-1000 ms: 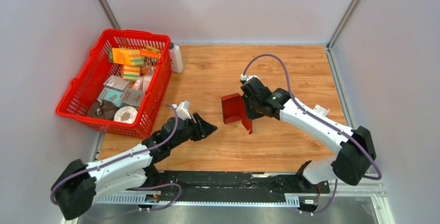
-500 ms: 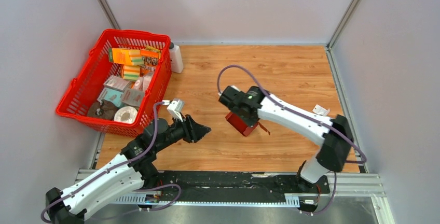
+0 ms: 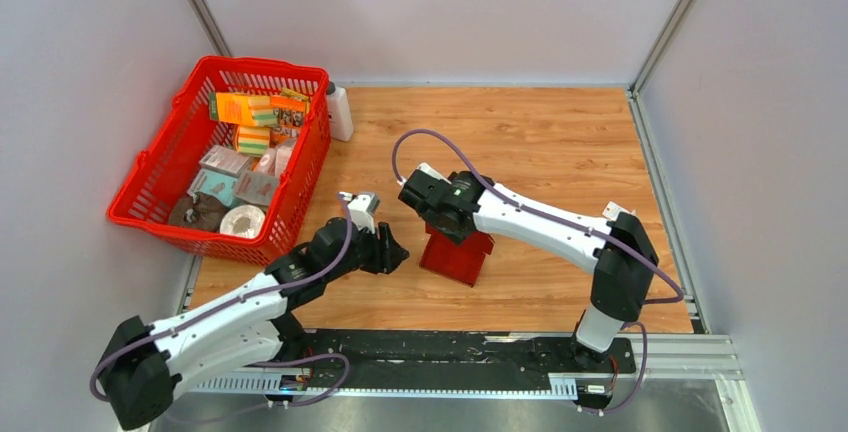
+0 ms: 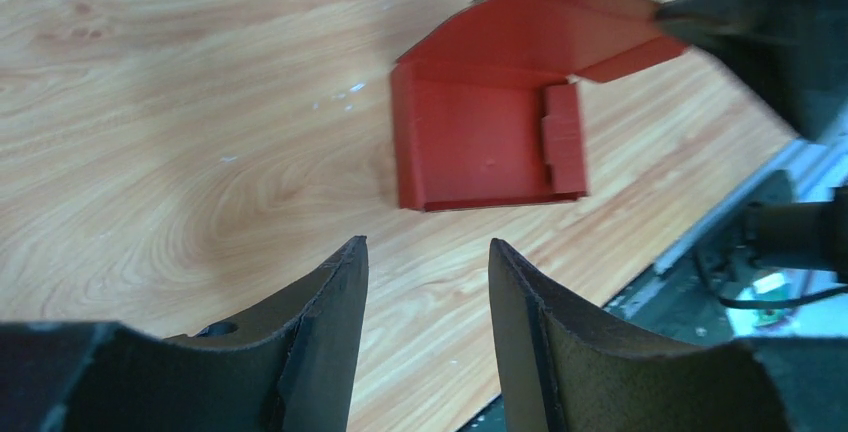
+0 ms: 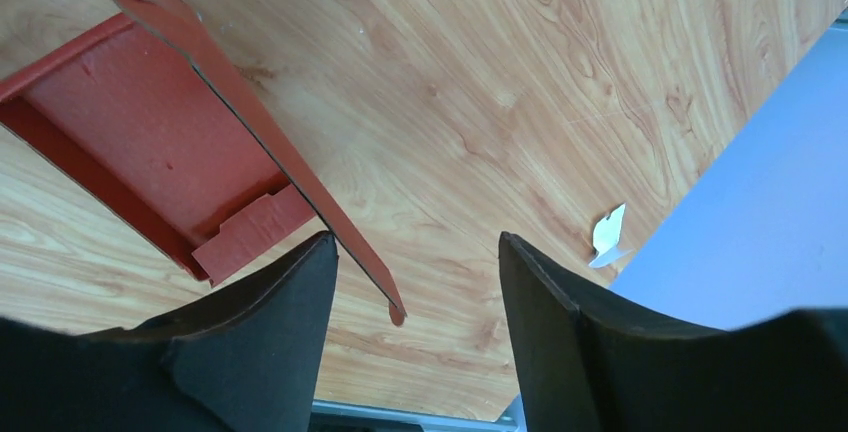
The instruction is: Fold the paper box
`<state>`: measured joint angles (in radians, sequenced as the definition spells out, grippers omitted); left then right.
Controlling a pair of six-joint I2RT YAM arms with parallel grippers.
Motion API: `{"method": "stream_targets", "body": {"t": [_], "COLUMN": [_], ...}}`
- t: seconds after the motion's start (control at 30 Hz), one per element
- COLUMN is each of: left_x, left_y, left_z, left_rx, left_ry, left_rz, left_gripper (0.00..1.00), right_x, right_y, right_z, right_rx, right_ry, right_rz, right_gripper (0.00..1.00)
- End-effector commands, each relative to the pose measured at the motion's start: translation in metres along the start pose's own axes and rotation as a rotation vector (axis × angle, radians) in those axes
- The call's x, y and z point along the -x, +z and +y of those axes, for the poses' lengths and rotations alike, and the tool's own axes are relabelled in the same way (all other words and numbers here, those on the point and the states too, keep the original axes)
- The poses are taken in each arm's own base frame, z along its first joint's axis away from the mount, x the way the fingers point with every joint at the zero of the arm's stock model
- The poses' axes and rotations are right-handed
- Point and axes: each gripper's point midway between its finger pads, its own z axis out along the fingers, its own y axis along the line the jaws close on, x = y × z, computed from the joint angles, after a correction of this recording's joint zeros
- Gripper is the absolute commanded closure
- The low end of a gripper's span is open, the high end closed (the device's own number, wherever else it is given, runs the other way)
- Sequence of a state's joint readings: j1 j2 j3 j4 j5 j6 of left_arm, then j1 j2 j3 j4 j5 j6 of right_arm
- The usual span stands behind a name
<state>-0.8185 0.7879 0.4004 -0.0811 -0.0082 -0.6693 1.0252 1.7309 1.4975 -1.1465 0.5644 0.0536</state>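
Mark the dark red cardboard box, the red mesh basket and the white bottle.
Dark red cardboard paper box (image 4: 480, 147), left wrist view, on its flat inner panel.
Red plastic mesh basket (image 3: 312, 157), top external view, on its mesh side wall.
White bottle (image 3: 339, 114), top external view, on its body.

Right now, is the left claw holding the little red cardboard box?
No, the left gripper is open and empty, and the paper box sits on the table ahead of it.

Paper box (image 3: 457, 255) now down on table (image 3: 560, 142); right pincer (image 5: 415, 247) opened.
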Motion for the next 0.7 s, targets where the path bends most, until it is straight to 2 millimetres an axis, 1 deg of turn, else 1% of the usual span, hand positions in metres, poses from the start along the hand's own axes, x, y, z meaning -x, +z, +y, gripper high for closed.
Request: {"method": "stream_targets", "body": {"t": [0.0,0.07,0.1,0.13,0.17,0.2,0.23,0.27,0.3,0.33,0.37,0.4,0.43,0.47,0.5,0.53,0.57,0.6,0.63,0.67], "left_x": [0.016,0.017,0.012,0.01,0.017,0.009,0.009,0.009,0.004,0.005,0.007,0.004,0.004,0.003,-0.003,-0.004,-0.005,-0.01,-0.012,-0.015], "left_y": [0.021,0.03,0.04,0.045,0.049,0.058,0.061,0.065,0.069,0.071,0.073,0.076,0.077,0.078,0.081,0.084,0.086,0.09,0.092,0.095], "left_z": [-0.002,-0.005,-0.004,-0.004,-0.01,-0.006,-0.008,-0.012,-0.008,-0.009,-0.006,-0.004,-0.003,-0.001,0.0,0.0,-0.001,0.001,0.0,0.002], "left_rx": [0.033,0.034,0.037,0.041,0.036,0.054,0.054,0.051,0.071,0.078,0.098,0.11,0.119,0.129,0.136,0.137,0.137,0.146,0.147,0.162], "left_ry": [0.073,0.077,0.088,0.094,0.098,0.106,0.114,0.124,0.13,0.135,0.142,0.147,0.149,0.154,0.159,0.161,0.161,0.161,0.167,0.173], "left_rz": [-0.007,0.012,0.042,0.063,0.066,0.102,0.11,0.115,0.13,0.127,0.118,0.126,0.126,0.126,0.143,0.146,0.148,0.158,0.162,0.169], "left_gripper": [0.45,0.45,0.45,0.45,0.45,0.45,0.45,0.45,0.45,0.45,0.46,0.48,0.5,0.51,0.53,0.55,0.55,0.55,0.55,0.55], "right_x": [0.01,0.006,-0.003,-0.008,-0.017,-0.031,-0.04,-0.045,-0.051,-0.069,-0.068,-0.071,-0.085,-0.074,-0.069,-0.063,-0.056,-0.054,-0.051,-0.053], "right_y": [-0.027,-0.036,-0.044,-0.049,-0.051,-0.055,-0.053,-0.054,-0.061,-0.047,-0.046,-0.05,-0.036,-0.036,-0.041,-0.042,-0.036,-0.036,-0.033,-0.025], "right_z": [-0.023,-0.029,-0.034,-0.037,-0.037,-0.035,-0.029,-0.022,-0.019,0.002,0.008,0.011,0.025,0.029,0.028,0.034,0.041,0.043,0.042,0.045], "right_rx": [-0.026,-0.028,-0.027,-0.029,-0.022,-0.005,0.021,0.061,0.117,0.172,0.215,0.266,0.292,0.34,0.387,0.441,0.477,0.497,0.494,0.476], "right_ry": [0.174,0.26,0.379,0.442,0.516,0.657,0.722,0.779,0.842,0.906,0.963,1.021,1.042,1.095,1.118,1.113,1.106,1.11,1.127,1.122], "right_rz": [-0.17,-0.213,-0.236,-0.247,-0.241,-0.246,-0.231,-0.233,-0.258,-0.197,-0.217,-0.253,-0.225,-0.282,-0.343,-0.378,-0.434,-0.454,-0.468,-0.45], "right_gripper": [0.34,0.3,0.29,0.28,0.26,0.25,0.24,0.24,0.24,0.25,0.27,0.29,0.34,0.37,0.39,0.41,0.42,0.42,0.42,0.42]}}
